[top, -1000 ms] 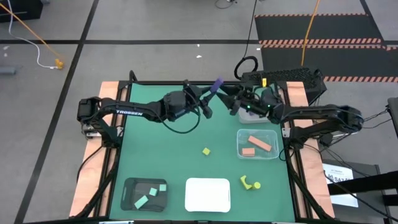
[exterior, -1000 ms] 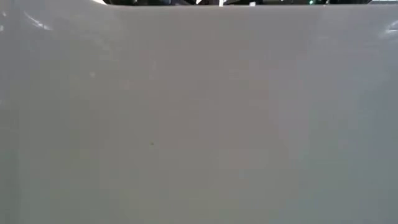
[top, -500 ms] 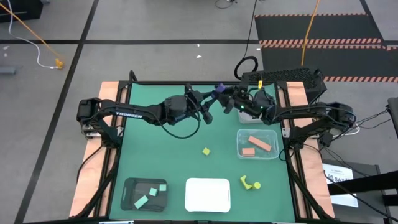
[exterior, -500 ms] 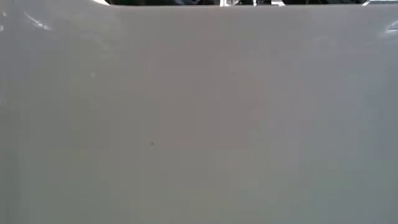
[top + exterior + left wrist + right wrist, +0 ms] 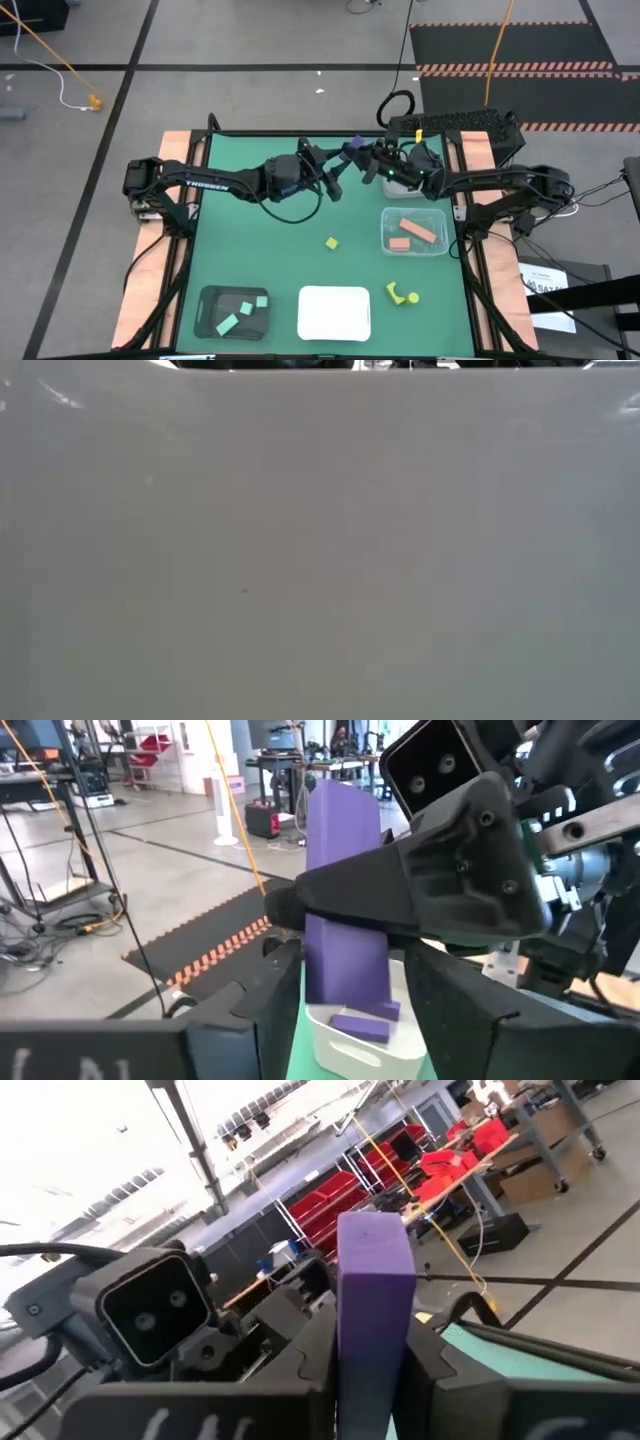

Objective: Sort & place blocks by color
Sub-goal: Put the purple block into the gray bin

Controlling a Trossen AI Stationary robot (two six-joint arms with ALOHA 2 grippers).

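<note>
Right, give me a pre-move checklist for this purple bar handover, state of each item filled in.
1. Right gripper clamped on the purple bar: ok, fingers pinch both sides.
2. Left gripper released: ok, its fingers stand apart from the bar.
3. Bar held above the table, near the far edge: ok.
4. White bin holding other purple pieces visible beneath: ok.
5. Free path from bar down to that bin: cannot tell, both grippers crowd the spot.
6. Low view usable for checking: not ok, it is blocked by a pale surface.
</note>
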